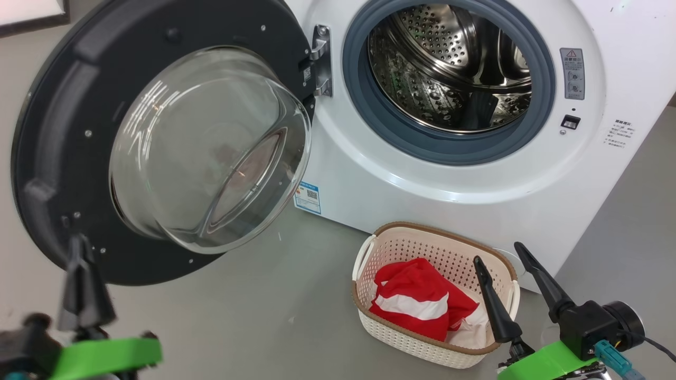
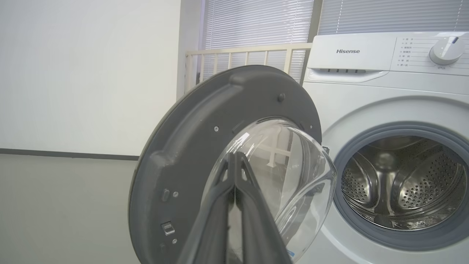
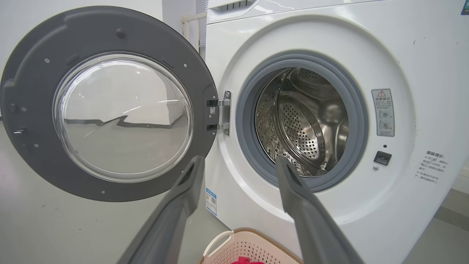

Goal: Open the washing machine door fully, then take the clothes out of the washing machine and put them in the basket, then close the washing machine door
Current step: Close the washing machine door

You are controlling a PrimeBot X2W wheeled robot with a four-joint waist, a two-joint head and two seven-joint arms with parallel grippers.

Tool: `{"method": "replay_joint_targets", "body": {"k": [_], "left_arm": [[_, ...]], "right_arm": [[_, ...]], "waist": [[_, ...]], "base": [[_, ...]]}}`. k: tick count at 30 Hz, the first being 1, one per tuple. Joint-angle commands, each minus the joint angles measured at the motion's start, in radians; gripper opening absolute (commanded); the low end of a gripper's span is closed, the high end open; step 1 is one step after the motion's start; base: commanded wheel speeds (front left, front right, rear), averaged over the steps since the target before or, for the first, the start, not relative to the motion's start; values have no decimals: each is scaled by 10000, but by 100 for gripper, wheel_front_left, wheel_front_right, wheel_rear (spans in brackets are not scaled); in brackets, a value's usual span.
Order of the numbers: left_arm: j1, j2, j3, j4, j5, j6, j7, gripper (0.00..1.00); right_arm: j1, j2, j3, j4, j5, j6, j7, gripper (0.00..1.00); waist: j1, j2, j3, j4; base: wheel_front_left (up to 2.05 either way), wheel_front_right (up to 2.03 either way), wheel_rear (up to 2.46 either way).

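Observation:
The washing machine door [image 1: 58, 126] hangs wide open on its hinge, its glass bowl [image 1: 211, 148] bulging toward me. Beside it the white washing machine [image 1: 422, 184] shows a bare steel drum [image 1: 449, 63]. The red and white clothes [image 1: 422, 303] lie in the cream basket [image 1: 438, 237] on the floor before the machine. My left gripper [image 1: 82, 248] is shut with nothing in it, low in front of the door's lower rim; in the left wrist view its fingers [image 2: 234, 157] meet before the door [image 2: 190, 146]. My right gripper [image 1: 499, 253] stands open over the basket's right side.
Grey floor spreads in front of the machine and around the basket. A white wall and a pale railing [image 2: 249, 49] stand behind the door. The door latch slot [image 1: 570, 122] and a warning label [image 1: 572, 74] sit right of the port.

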Motion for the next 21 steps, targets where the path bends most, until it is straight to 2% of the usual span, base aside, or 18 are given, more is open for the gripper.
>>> {"method": "replay_joint_targets", "body": {"k": [1, 6, 14, 21], "left_arm": [[-729, 286, 601, -413, -41, 34, -114, 0], [-1589, 483, 1349, -307, -234, -159, -116, 0], [-3347, 632, 2528, 784, -529, -586, -117, 0], [-5408, 922, 3546, 3339, -1676, -1169, -83, 0]], "right_arm": [[-369, -81, 172, -212, 91, 48, -65, 100], [-405, -81, 191, -132, 57, 48, -65, 100], [-512, -81, 153, -23, 25, 48, -65, 100], [-502, -81, 187, 58, 144, 48, -65, 100]], "waist": [[0, -1, -7, -14], [0, -1, -2, -81], [0, -1, -59, -224], [0, -1, -149, -380]], "base": [[0, 0, 0], [0, 0, 0], [0, 0, 0], [0, 0, 0]]}}
